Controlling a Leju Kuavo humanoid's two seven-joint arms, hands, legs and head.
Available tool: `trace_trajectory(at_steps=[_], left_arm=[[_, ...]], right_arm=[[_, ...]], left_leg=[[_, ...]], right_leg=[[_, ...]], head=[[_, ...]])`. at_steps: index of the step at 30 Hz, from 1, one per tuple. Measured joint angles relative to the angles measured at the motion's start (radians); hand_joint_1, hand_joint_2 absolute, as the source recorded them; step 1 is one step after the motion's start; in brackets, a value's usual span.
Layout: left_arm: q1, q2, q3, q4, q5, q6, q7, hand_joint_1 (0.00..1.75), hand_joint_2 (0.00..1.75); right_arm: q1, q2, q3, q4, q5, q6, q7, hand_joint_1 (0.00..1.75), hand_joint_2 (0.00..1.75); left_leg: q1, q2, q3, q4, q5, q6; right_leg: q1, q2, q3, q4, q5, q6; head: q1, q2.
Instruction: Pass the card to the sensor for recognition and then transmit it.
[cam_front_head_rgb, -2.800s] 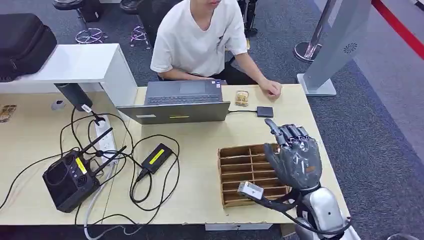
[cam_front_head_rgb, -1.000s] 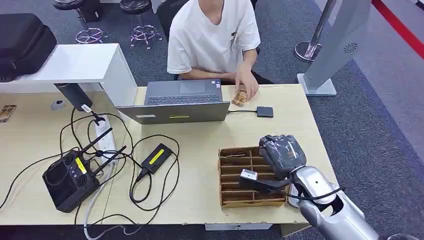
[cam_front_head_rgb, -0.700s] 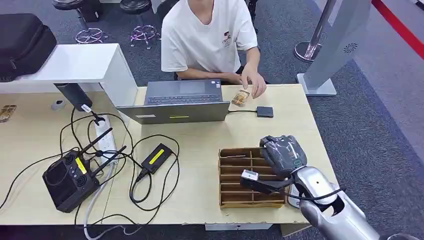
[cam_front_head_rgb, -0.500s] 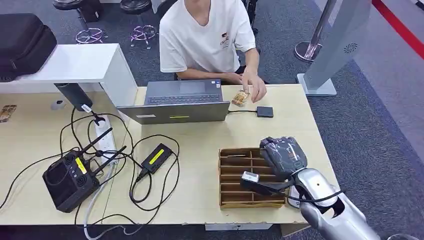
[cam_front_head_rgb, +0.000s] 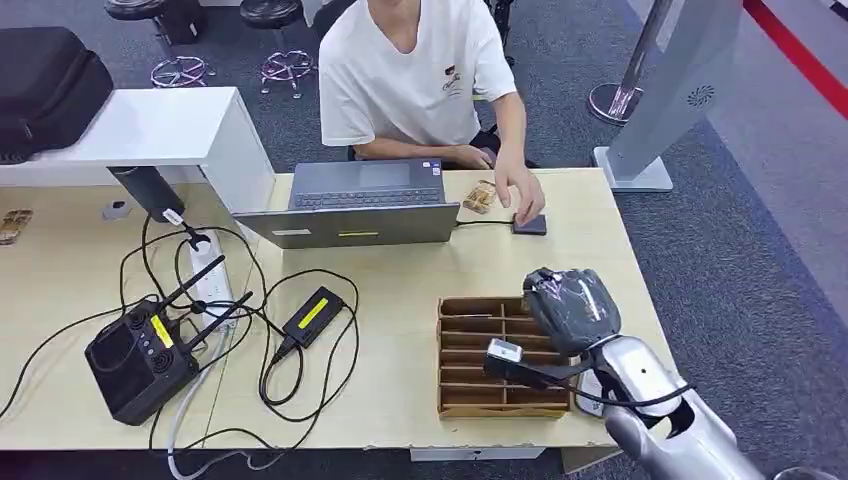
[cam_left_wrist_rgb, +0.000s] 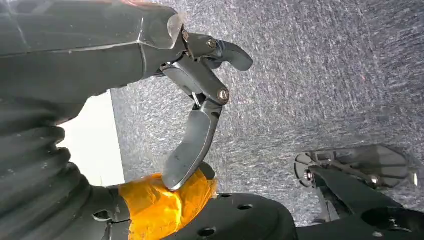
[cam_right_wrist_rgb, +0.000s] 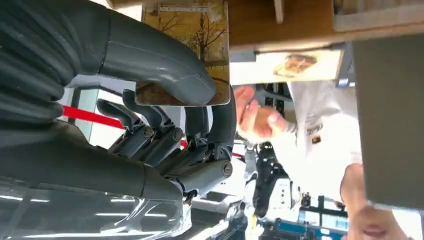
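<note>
you are looking at these items, nearest first.

right hand (cam_front_head_rgb: 570, 308): dark grey, glossy, on a silver arm, hovering over the right end of the wooden tray (cam_front_head_rgb: 470, 400). in the right wrist view the thick thumb and darker fingers (cam_right_wrist_rgb: 220, 125) are pinching a card (cam_right_wrist_rgb: 200, 30) printed with bare autumn trees on an ochre ground; any writing on it is too small for you to read.

left hand (cam_left_wrist_rgb: 200, 135): hanging over speckled grey carpet (cam_left_wrist_rgb: 325, 75), fingers bent and holding nothing; orange tape (cam_left_wrist_rgb: 165, 200) is wrapping a part beside it.

wooden tray: brown, rectangular, split into narrow slots, lying flat on the pale wood-grain table (cam_front_head_rgb: 400, 400).

black power brick (cam_front_head_rgb: 313, 315): flat, carrying a yellow label, with black cables looping round it.

black controller (cam_front_head_rgb: 140, 360): boxy, with antennas and a yellow sticker, sitting near the table's left front.

white power strip (cam_front_head_rgb: 207, 270): lying just behind the controller.

grey laptop (cam_front_head_rgb: 360, 205): open, matte, with a small yellow strip on its lid.

second card (cam_front_head_rgb: 482, 196): tan, lying just right of the laptop.

sensor (cam_front_head_rgb: 530, 224): small, dark, square, cabled toward the laptop; a person's hand (cam_front_head_rgb: 525, 200) is resting on it.

person (cam_front_head_rgb: 410, 70): in a white t-shirt, sitting behind the table.

black bag (cam_front_head_rgb: 45, 85): soft, sitting on a white counter (cam_front_head_rgb: 160, 130) at far left.
</note>
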Motion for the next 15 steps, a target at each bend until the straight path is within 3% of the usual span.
trace_trajectory(at_steps=[15], left_arm=[[0.0, 0.0, 0.0, 0.0, 0.006, -0.009, 0.017, 0.0, 1.75]], right_arm=[[-0.084, -0.006, -0.003, -0.014, -0.011, 0.053, -0.011, 1.75, 1.75]], left_leg=[[0.0, 0.0, 0.0, 0.0, 0.0, 0.0]], right_leg=[[0.0, 0.0, 0.0, 0.0, 0.0, 0.0]], head=[[0.0, 0.0]])
